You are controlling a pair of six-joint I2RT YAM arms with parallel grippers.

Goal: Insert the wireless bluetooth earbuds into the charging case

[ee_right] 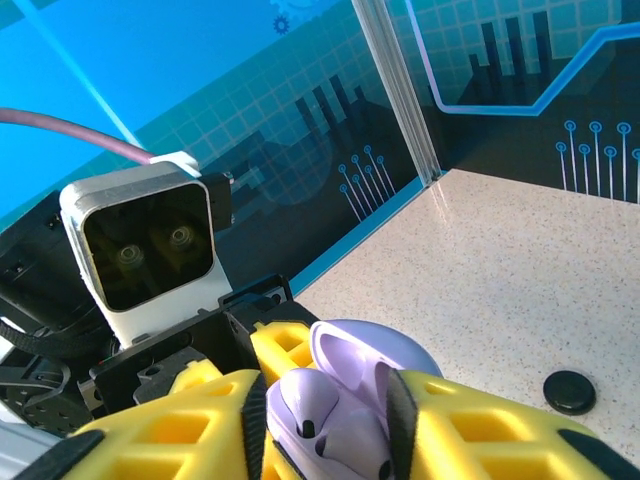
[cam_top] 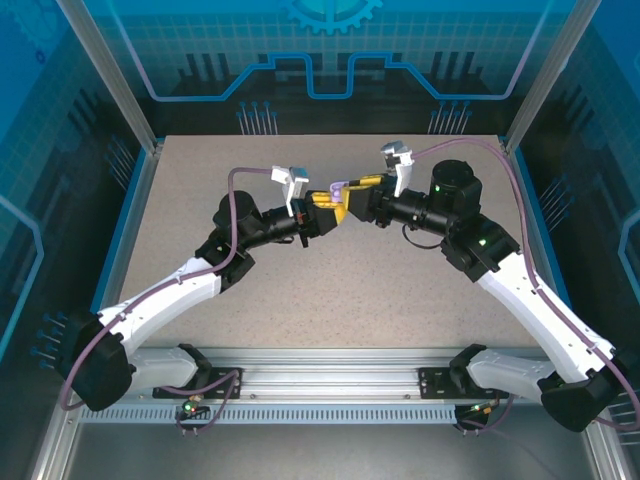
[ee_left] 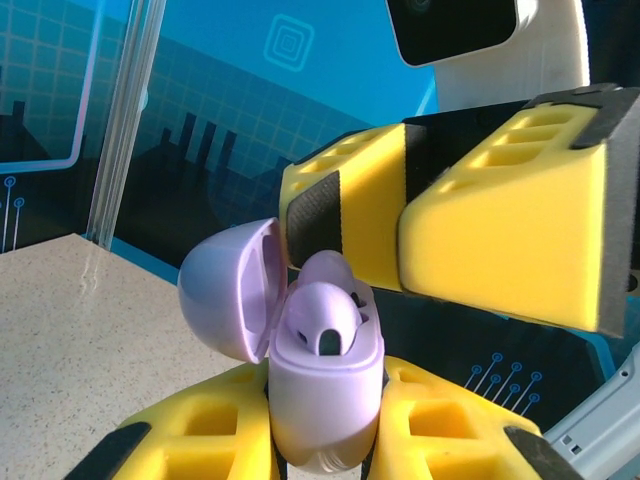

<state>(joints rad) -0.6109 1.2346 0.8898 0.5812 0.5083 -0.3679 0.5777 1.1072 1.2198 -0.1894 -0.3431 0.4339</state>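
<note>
My left gripper is shut on the body of the pale lilac charging case, held upright above the table's middle. The case's lid hangs open to the left. Two lilac earbuds sit in the case's wells, one in front and one behind it. In the right wrist view the same earbuds lie side by side between my right gripper's pads. My right gripper is open, its jaws standing just apart on either side of the case top. Its yellow fingers hang over the case.
A small black round object lies on the speckled table beyond the case. The left wrist camera housing sits close behind the case. Blue printed panels with metal posts stand at the table's back and sides.
</note>
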